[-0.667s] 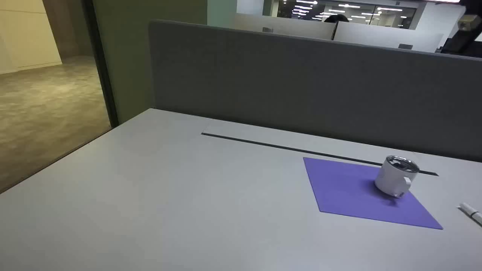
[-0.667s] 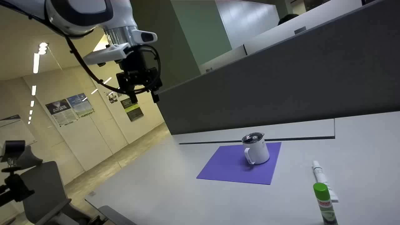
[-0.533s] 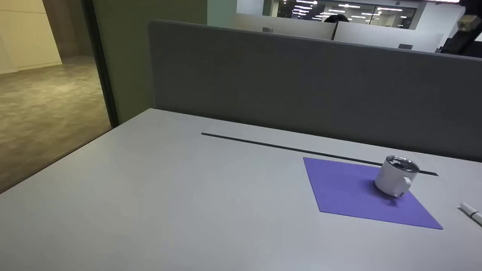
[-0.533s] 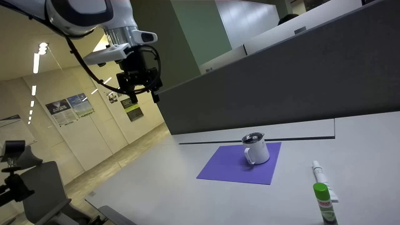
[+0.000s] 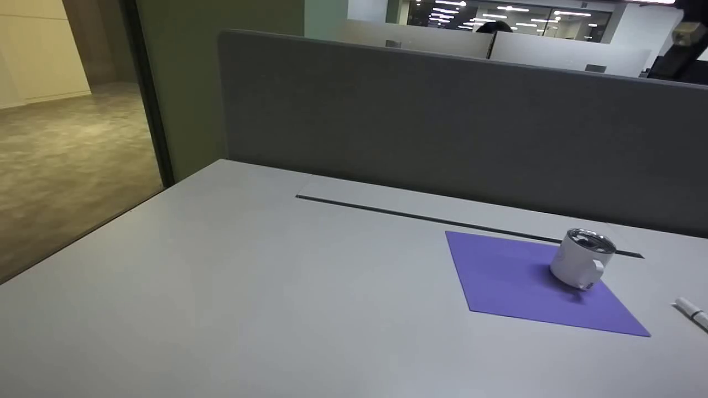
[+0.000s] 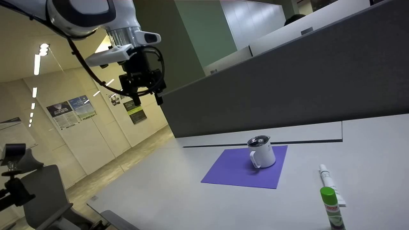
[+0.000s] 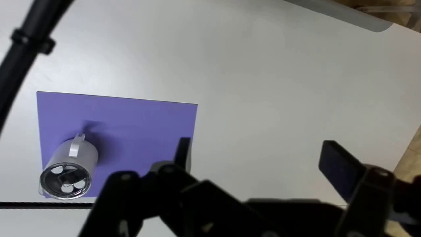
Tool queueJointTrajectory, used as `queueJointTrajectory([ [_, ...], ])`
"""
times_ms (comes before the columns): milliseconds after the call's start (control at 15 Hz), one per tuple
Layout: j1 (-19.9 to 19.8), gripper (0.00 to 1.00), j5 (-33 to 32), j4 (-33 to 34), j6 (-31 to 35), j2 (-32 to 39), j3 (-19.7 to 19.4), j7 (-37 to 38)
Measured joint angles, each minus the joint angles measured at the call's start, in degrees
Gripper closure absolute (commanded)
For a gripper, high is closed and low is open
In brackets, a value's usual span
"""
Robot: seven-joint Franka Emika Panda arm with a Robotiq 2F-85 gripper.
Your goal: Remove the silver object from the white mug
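The white mug [image 5: 578,267] stands upright on the purple mat [image 5: 509,276], with its handle on its side. It also shows in an exterior view [image 6: 264,156] and in the wrist view [image 7: 82,152] at lower left. A shiny silver, partly dark lid-like piece [image 7: 66,181] sits in the mug's mouth; it also shows in both exterior views [image 5: 591,241] [image 6: 258,141]. No other silver object shows inside the mug. My gripper [image 6: 148,101] hangs high above and well apart from the mug. In the wrist view the gripper [image 7: 257,141] has its fingers wide apart, with nothing between them.
A grey partition [image 6: 287,80] stands behind the white table [image 6: 179,198]. A white tube [image 6: 330,183] lies and a green-capped bottle [image 6: 332,207] stands at the right. A dark slot [image 5: 387,213] runs along the table's back. A black cable [image 7: 23,56] crosses the wrist view.
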Motion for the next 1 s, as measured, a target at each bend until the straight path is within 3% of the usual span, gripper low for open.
queueJointTrajectory([
  [267,-0.84,0.0,-1.79,-0.12,7.86,1.48,1.45,-2.95],
  [400,-0.84,0.25,-2.41,-0.07,14.3,3.84,1.69,-5.07],
  [667,-1.0,0.55,-3.36,1.69,24.41,11.95,1.67,-9.46],
  [1000,-3.87,0.89,-7.1,7.97,31.41,25.26,2.35,-10.43],
])
